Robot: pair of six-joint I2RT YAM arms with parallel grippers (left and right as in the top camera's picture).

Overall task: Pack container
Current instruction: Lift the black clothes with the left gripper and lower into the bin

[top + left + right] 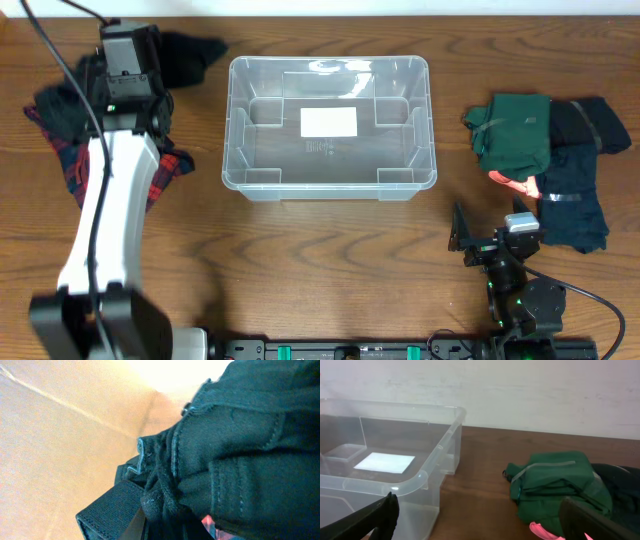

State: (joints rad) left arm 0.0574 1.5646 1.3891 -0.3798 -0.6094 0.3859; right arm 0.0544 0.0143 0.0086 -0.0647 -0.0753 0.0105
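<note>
The container (330, 172) is a clear plastic bin with a white label on its base, standing open in the middle of the table; it also shows in the right wrist view (427, 477). My left gripper (140, 95) is at the far left over a heap of clothes. In the left wrist view it (165, 520) is shut on a bunched black garment (240, 450). That black garment (190, 55) spreads to the right of the wrist. My right gripper (485, 228) is open and empty near the front right, its fingers (487, 525) wide apart.
A red and navy plaid garment (65, 140) lies under the left arm. To the right of the bin lie a folded green garment (515, 130) (560, 485), dark navy clothes (580, 190) and a pink item (515, 185) (542, 531).
</note>
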